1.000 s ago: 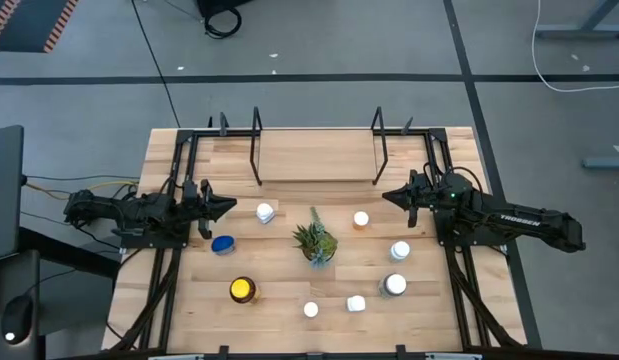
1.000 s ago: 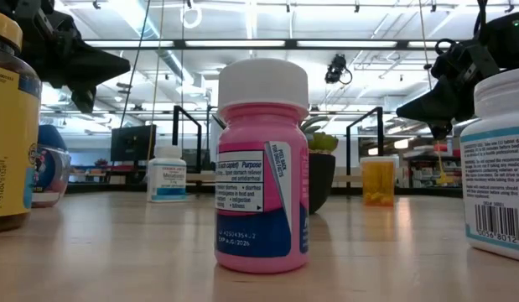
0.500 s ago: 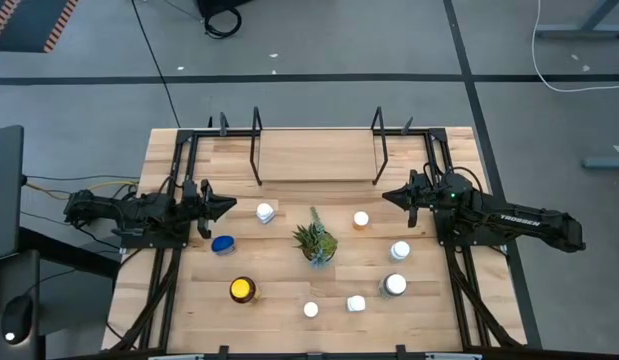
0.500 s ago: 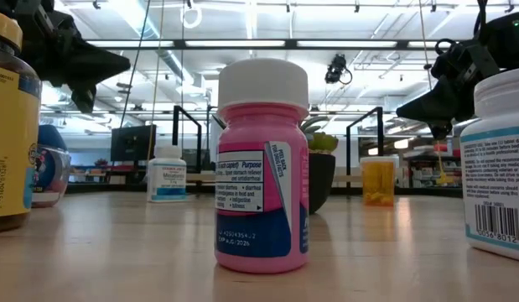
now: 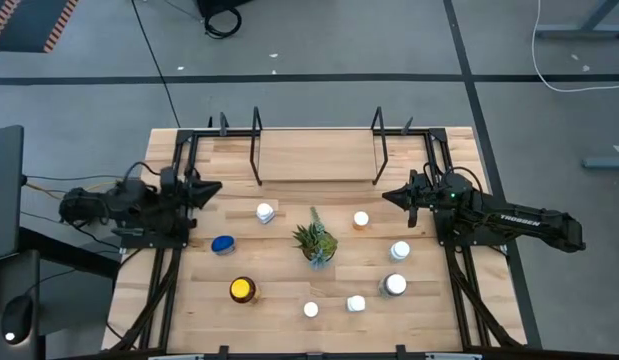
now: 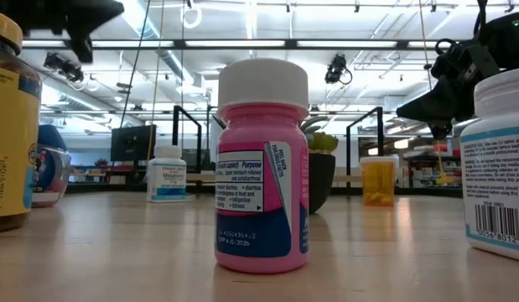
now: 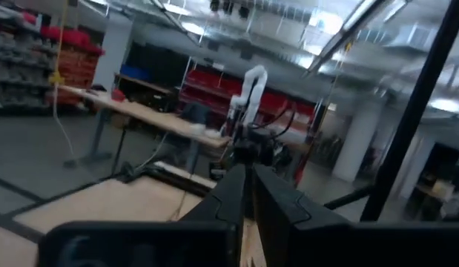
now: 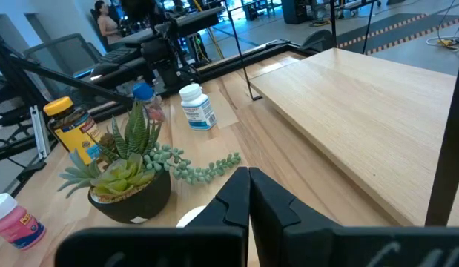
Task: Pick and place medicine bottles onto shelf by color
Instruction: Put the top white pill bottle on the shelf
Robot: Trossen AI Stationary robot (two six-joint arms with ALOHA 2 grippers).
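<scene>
Light-wood shelf [image 5: 317,158] is lying bare; no bottle is being carried. Left tool [image 5: 211,187], pinched empty, is hovering left of it, needing to open and descend on the blue bottle [image 5: 223,245]. Right tool [image 5: 389,197], closed and empty, is waiting right of it.

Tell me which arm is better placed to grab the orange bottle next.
Probably right: the right gripper hangs just beside the orange bottle. The left gripper is across the table, past the plant, nearer the white-capped bottle.

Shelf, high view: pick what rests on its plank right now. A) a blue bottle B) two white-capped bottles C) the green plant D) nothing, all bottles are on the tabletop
D: the shelf plank shows bare wood between its black uprights, while the blue bottle, the plant and the white-capped bottles such as one stand on the tabletop in front of it.
</scene>
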